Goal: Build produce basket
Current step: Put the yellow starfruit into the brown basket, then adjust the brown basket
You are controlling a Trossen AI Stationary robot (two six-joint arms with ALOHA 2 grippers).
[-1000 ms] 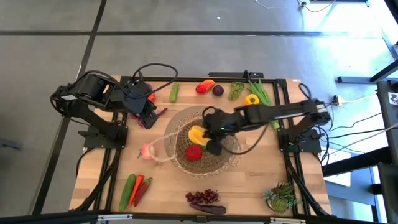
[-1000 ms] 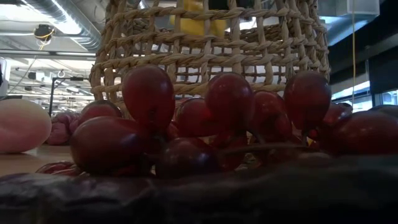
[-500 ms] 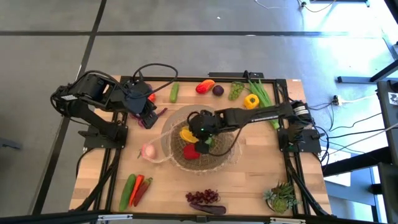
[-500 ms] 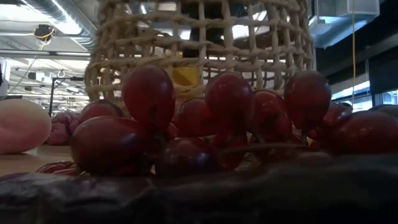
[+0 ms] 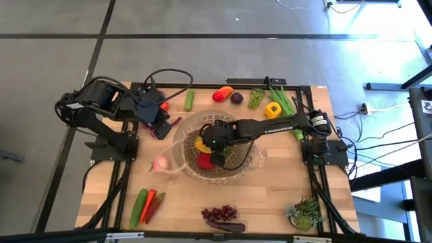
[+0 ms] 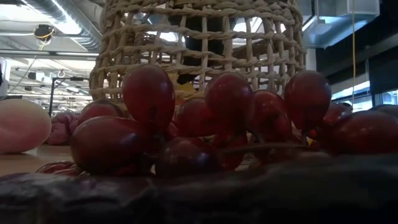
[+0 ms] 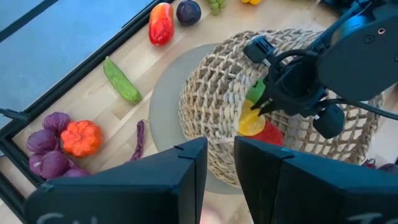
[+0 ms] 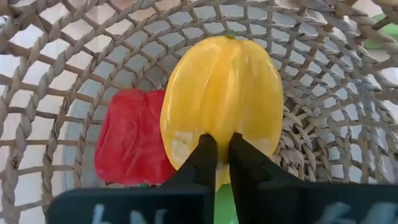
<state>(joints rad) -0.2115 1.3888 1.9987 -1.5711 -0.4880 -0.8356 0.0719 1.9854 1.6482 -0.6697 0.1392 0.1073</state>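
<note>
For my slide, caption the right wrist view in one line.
Right gripper pinching a yellow star fruit beside a red pepper inside the wicker basket.

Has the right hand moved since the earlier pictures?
Yes. In the high view the right hand, with the yellow star fruit, went left across the basket, farther from the right-hand edge of the table.

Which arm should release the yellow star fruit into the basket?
Right. Its gripper is already inside the basket, fingers nearly shut at the yellow star fruit, beside the red pepper. The left gripper sits outside the rim, holding nothing visible.
</note>
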